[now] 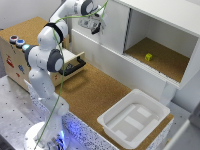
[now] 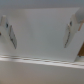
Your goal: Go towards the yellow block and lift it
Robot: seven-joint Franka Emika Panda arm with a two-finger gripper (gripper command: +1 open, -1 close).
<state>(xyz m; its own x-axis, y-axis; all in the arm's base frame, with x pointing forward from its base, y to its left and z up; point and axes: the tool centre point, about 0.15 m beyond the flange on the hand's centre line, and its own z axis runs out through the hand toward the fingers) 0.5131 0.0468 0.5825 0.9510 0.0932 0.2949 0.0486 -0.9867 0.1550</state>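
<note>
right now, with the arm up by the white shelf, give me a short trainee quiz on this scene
1. True or false: the yellow block lies on the cork floor inside the white shelf unit.
2. Which is nearer the exterior view's right: the block or the tool?
3. Multiple choice: the white tub holds A) the block, B) a cup, C) nothing visible.

Key: 1 true. 2 the block. 3 C.

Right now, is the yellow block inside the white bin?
No, the yellow block sits on the cork floor of the open cabinet, apart from the white bin.
</note>
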